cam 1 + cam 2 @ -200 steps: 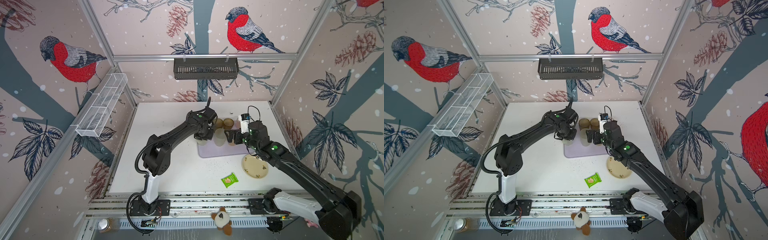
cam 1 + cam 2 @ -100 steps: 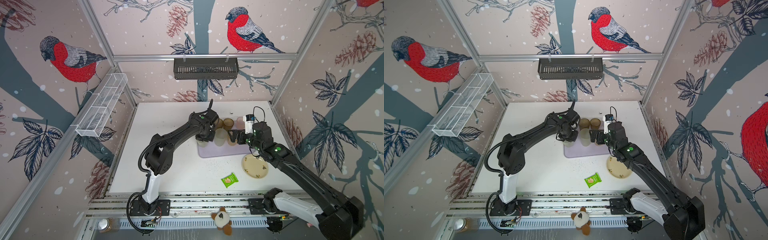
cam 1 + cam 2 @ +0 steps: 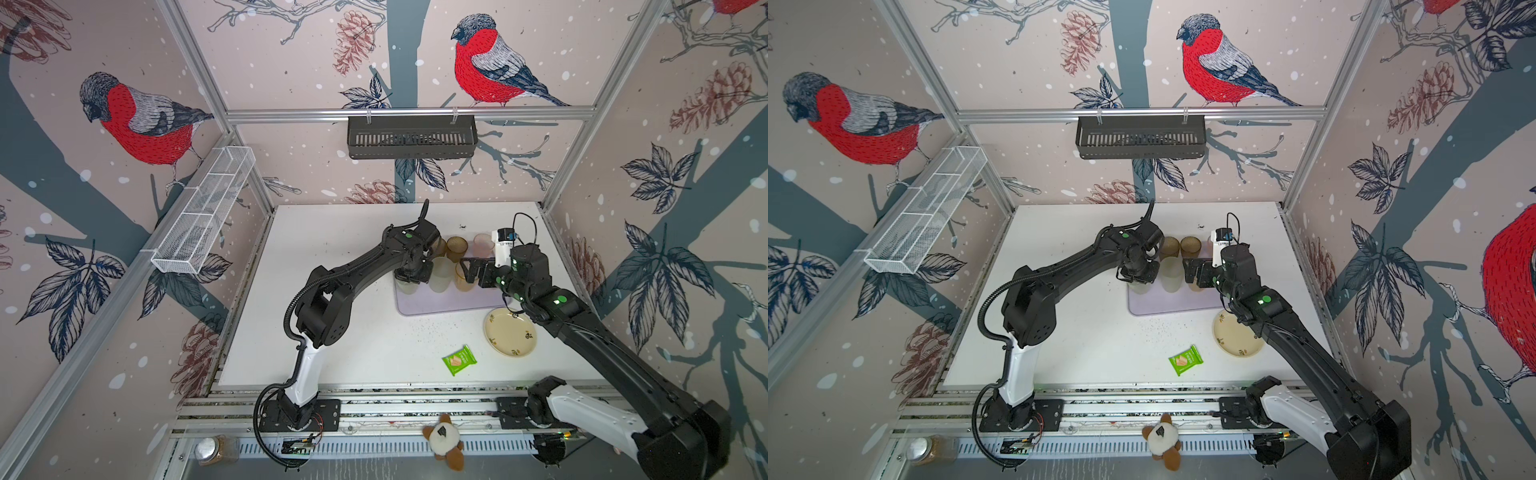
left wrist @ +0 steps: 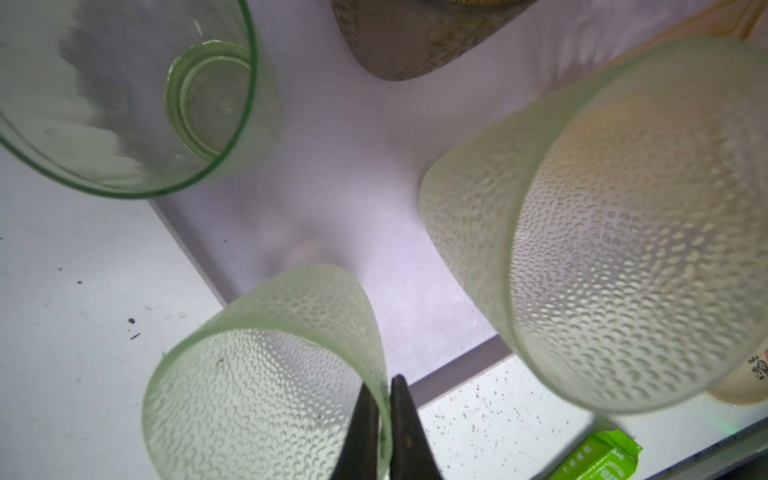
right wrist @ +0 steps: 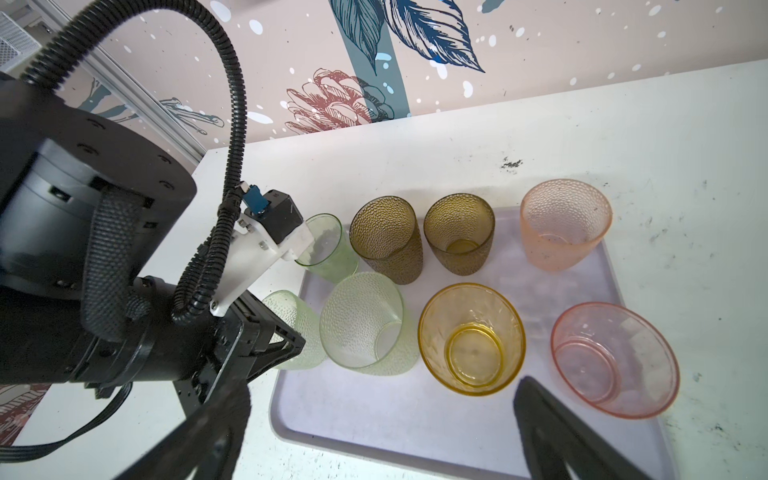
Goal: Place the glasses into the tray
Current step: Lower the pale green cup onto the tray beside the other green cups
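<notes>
the green packet's point(image 4: 598, 457) chinese print is too blurred to read. the left pincer point(image 4: 384, 415) is clamped on the rim of a dimpled green glass point(image 4: 257, 374) at the tray's point(image 5: 374, 415) left edge; the right pincer point(image 5: 384, 390) gapes apart over the tray, where seven other glasses point(image 5: 469, 336) stand.
</notes>
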Action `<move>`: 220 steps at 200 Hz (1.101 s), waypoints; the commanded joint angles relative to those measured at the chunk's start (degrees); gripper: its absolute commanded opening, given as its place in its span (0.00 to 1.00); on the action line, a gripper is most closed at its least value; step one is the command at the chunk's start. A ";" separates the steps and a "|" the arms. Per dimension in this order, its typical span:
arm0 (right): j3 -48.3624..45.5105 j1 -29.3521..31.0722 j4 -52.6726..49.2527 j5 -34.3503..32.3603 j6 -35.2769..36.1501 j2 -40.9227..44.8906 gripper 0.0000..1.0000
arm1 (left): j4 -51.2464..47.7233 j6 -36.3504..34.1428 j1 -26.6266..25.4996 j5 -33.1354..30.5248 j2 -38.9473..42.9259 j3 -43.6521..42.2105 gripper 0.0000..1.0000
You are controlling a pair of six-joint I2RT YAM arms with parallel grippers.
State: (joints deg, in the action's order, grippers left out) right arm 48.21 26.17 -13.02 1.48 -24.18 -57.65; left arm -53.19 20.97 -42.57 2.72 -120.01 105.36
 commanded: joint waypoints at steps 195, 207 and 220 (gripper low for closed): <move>-0.05 -2.02 1.50 0.63 -0.25 -0.18 0.99 | 0.45 -0.06 -0.20 0.27 -2.32 1.25 0.06; -0.11 -2.17 1.59 0.75 -0.26 -0.21 0.99 | 0.30 -0.09 -0.24 0.27 -2.42 1.38 0.06; 0.04 -2.27 1.68 0.81 -0.33 -0.29 1.00 | 0.37 -0.06 -0.21 0.27 -2.38 1.42 0.06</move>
State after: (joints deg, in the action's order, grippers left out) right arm 48.18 24.12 -12.99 1.67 -24.18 -57.82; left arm -52.93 20.95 -42.59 2.90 -122.19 106.32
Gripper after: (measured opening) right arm 0.994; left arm 0.079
